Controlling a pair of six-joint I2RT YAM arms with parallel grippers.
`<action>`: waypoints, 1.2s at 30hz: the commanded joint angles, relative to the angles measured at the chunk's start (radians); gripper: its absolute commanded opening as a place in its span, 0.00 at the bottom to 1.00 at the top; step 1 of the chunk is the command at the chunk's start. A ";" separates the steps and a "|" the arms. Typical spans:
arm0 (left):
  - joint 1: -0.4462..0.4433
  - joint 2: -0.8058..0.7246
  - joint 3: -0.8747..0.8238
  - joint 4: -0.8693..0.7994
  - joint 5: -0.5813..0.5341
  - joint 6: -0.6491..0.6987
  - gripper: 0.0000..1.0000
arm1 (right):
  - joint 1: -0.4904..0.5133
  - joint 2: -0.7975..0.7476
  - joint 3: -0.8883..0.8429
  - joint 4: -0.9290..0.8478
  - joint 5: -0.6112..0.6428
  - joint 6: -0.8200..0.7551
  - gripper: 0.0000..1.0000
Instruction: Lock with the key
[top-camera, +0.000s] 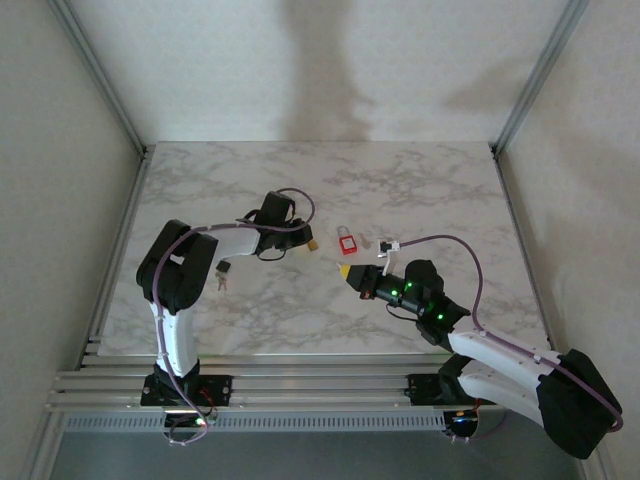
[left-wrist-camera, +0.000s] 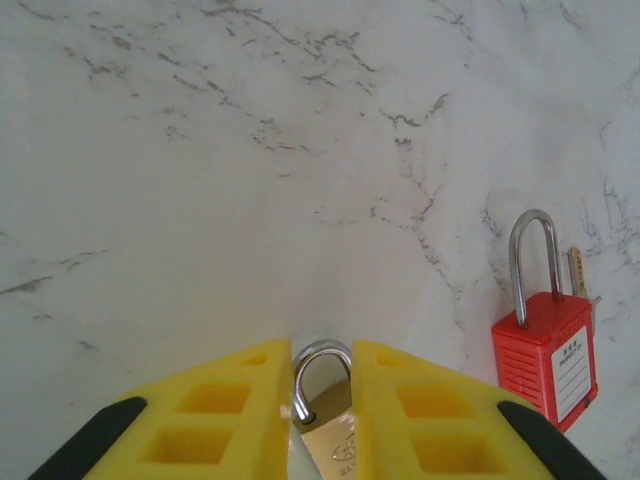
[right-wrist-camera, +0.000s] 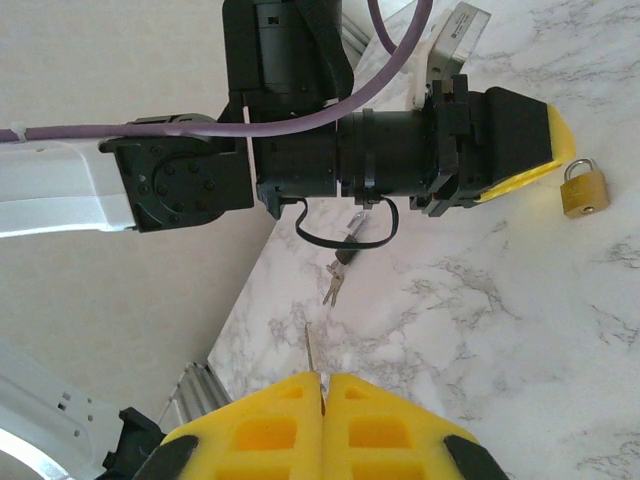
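The key (right-wrist-camera: 311, 352) juts out as a thin blade from between the yellow fingers of the right gripper (right-wrist-camera: 322, 380), which are pressed together on it over the marble table (right-wrist-camera: 520, 300). The brass padlock (left-wrist-camera: 330, 430) lies on the marble just beyond the fingertips of the left gripper (left-wrist-camera: 322, 348), shackle pointing away. They neither pinch it nor flank it — a red padlock (left-wrist-camera: 545, 355) stands apart, off to one side.
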 joint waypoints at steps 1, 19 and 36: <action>0.009 -0.013 0.032 -0.035 -0.027 0.012 0.26 | -0.006 0.004 0.008 0.046 -0.013 0.007 0.00; -0.047 -0.621 -0.312 0.086 -0.321 -0.021 0.91 | -0.006 0.105 0.046 0.017 0.015 -0.043 0.00; -0.076 -1.001 -0.712 0.212 -0.717 0.012 1.00 | -0.002 0.550 0.439 -0.225 0.155 -0.037 0.00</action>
